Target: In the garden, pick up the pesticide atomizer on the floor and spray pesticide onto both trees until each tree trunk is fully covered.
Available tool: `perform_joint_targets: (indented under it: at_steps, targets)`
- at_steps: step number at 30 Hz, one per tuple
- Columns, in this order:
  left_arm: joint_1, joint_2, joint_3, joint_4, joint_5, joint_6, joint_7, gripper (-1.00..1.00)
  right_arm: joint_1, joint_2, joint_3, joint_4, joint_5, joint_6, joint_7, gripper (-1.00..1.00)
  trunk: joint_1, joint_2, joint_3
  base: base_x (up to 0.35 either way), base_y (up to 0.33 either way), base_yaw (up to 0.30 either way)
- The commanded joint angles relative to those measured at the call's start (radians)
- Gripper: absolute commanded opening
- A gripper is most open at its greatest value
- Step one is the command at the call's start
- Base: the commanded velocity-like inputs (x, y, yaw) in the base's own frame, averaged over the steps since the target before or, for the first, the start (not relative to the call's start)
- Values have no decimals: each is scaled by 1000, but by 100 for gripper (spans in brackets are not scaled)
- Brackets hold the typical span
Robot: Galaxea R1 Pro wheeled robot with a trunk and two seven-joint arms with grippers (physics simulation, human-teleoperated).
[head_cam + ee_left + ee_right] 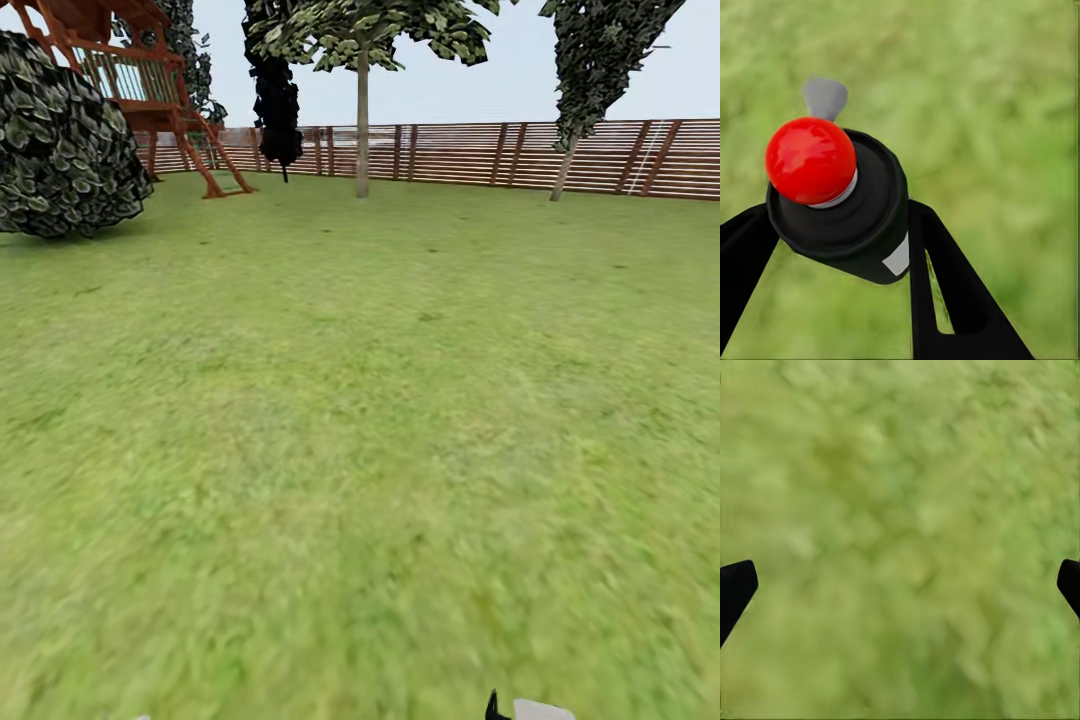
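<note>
In the left wrist view the pesticide atomizer (866, 214), a dark bottle with a red dot (810, 160) on top and a white label (898, 259), is held over blurred grass. My left gripper (840, 229) is shut on it, one black finger (952, 292) on each side. Out in the right wrist view, my right gripper (900, 585) stands open above bare grass, with just its black fingertips (735, 585) at the picture's edges. The garden lawn (360, 420) stretches ahead to the wooden fence (470, 152). The thick-trunked trees and the pesticide specks are out of view.
Along the fence stand a thin pale-stemmed leafy tree (362, 120), a dark columnar tree (276, 100) and a leaning thin-stemmed tree (590, 70). A round dark bush (65, 150) and a red wooden play frame (160, 80) are at the far left. A bit of my right arm (530, 710) shows at the bottom edge.
</note>
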Motion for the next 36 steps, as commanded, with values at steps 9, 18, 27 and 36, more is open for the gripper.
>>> perform_joint_targets:
  at_steps: [9, 18, 27, 36]
  targets:
    - [0, 0, 0, 0, 0, 0, -1, -100, 0, 0, 0, 0, 0, 0, 0, 100, 0, 0, 0, 338, 0, 0]
    - [0, 0, 0, 0, 0, 1, 0, -100, 0, 0, 0, 0, 0, 0, 0, 100, 0, 0, 0, 338, 0, 0]
    - [0, 0, 0, 0, 0, 0, 0, -100, 0, 0, 0, 0, 0, 0, 0, 100, 0, 0, 0, 338, 0, 0]
    - [0, 0, 0, 0, 0, 0, 0, -100, 0, 0, 0, 0, 0, 0, 0, 100, 0, 0, 0, 338, 0, 0]
